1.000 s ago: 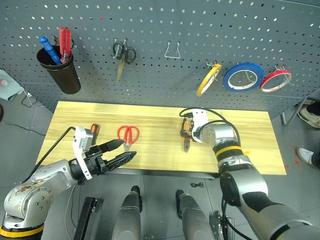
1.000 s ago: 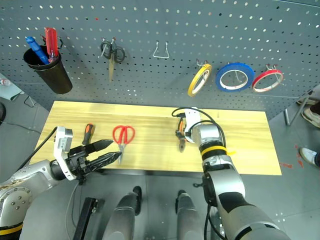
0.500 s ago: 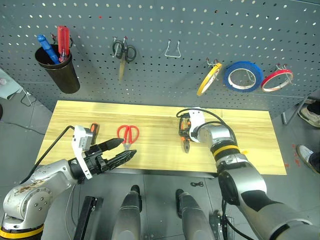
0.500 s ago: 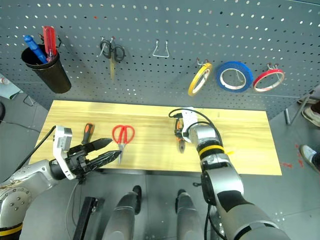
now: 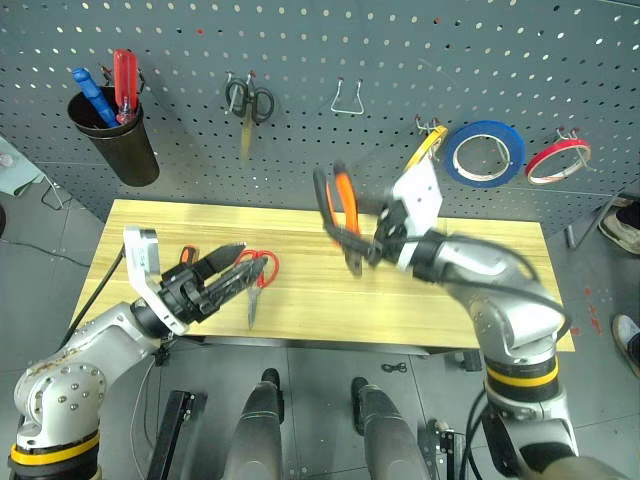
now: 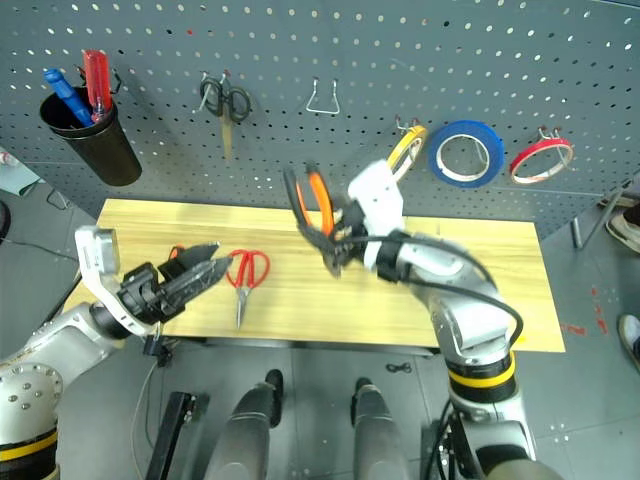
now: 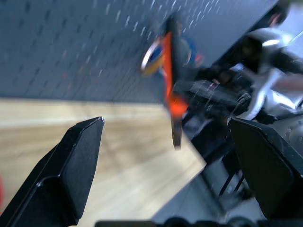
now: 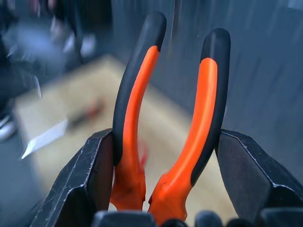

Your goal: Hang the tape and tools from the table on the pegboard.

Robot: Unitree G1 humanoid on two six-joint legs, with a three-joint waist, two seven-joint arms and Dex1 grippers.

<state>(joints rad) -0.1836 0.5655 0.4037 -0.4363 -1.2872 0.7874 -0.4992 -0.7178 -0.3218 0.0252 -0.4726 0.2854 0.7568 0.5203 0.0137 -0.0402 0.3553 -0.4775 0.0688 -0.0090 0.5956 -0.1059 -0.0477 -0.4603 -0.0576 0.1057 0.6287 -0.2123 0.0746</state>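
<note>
The pliers (image 8: 173, 113) sit between the right gripper's (image 6: 345, 238) two fingers, clamped at the lower handles with the orange-and-black grips pointing up, above the table's (image 5: 300, 310) middle. The jaws of the tool hang below the grip, toward 6 o'clock.

At 9 o'clock, nearest the robot, the left gripper (image 5: 232, 272) hovers with its fingers spread wide and nothing between them, well above the red-handled scissors (image 5: 256, 278); the screwdriver (image 5: 187, 256) lies beside them on the wood.

Further off, at 12 o'clock on the pegboard (image 5: 320, 60), an empty wire hook (image 5: 346, 99) hangs between the small black scissors (image 5: 246, 108) and the yellow tape ring (image 5: 420, 155). The blue tape (image 5: 486, 152) already hangs at 2 o'clock.

For a clean hang, the handles should be kept upright and spread, guided onto the hook, and the grip released only once the hook bears the weight.
</note>
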